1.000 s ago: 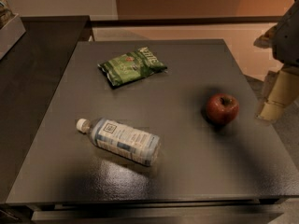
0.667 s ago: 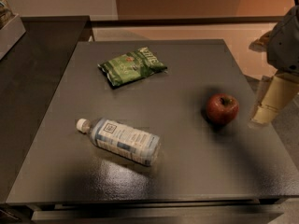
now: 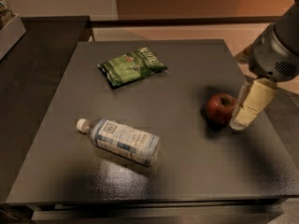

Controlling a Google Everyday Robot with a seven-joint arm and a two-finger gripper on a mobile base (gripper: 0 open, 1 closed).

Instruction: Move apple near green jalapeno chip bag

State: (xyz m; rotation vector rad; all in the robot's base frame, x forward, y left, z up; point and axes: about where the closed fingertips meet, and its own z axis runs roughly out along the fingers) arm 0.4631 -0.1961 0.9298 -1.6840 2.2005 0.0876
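My gripper (image 3: 243,121) had shifted left since the earlier frame, ending just right of the apple (image 3: 220,107); it was spread wide. Apple sat at the right of the dark table (image 3: 187,176). Green jalapeno chip bag (image 3: 132,66) lay well apart, far-left. Water bottle (image 3: 122,141) lay on its side, near-left.

The one camera sits high in front of the dark table (image 3: 187,181) and looks down at it on a slant, facing the far wall. It is near enough that the tabletop fills most of the view, with the near edge along the bottom. The gripper (image 3: 240,122) comes in at the right edge, low over the table's right side, just beside the apple (image 3: 220,108).
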